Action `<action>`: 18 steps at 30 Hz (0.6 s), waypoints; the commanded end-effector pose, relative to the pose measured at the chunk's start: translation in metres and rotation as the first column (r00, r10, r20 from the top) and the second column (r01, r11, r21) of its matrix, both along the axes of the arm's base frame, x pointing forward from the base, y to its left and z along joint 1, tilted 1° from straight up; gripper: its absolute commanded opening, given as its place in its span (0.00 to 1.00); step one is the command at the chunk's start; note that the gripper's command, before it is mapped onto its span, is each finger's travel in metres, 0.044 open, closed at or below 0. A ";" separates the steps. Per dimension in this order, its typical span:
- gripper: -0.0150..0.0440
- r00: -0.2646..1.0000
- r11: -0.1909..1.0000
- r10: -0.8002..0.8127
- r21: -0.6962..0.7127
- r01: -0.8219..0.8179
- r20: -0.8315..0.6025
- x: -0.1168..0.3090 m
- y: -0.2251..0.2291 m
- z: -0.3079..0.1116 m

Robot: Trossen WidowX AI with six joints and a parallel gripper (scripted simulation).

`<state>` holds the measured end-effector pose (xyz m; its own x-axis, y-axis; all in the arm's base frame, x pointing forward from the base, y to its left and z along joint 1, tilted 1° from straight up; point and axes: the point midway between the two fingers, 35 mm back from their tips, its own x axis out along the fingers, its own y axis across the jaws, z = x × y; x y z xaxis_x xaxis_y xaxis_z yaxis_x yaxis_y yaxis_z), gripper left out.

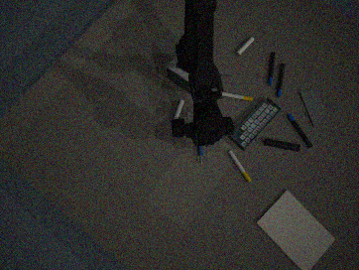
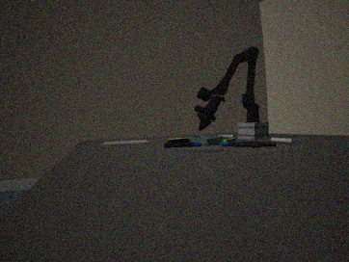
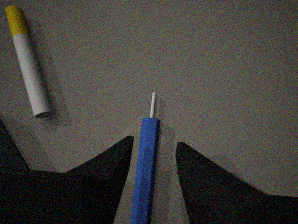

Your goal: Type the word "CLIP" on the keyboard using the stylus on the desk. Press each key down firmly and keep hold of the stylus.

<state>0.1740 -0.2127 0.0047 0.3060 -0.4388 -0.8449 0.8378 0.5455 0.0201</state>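
The blue stylus [image 1: 200, 150] [image 3: 145, 170] lies on the desk, its thin pale tip pointing away from the arm. My gripper [image 2: 201, 128] [image 3: 154, 145] is open above it, with one finger on each side of the blue body in the wrist view and a gap on both sides. In the exterior view the fingertips hang above the desk. The arm hides most of the stylus in the top view. The keyboard [image 1: 259, 119], with pale keys on a dark tray, lies to the right of the gripper in the top view, set diagonally; its near left corner is partly covered.
A white marker with a yellow end [image 1: 239, 165] [image 3: 30, 70] lies beside the stylus. Another yellow-ended marker [image 1: 235, 95] lies above the keyboard. Blue-tipped black pens [image 1: 272, 67] [image 1: 299, 130] and a black marker [image 1: 282, 145] lie around it. A pale pad [image 1: 296, 230] lies lower right.
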 end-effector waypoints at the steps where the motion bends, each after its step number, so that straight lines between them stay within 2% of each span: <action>1: 0.51 1.000 1.000 0.006 0.006 -0.006 -0.003 -0.001 0.002 -0.004; 18: 0.51 1.000 1.000 0.006 0.006 -0.006 -0.003 0.000 0.002 -0.015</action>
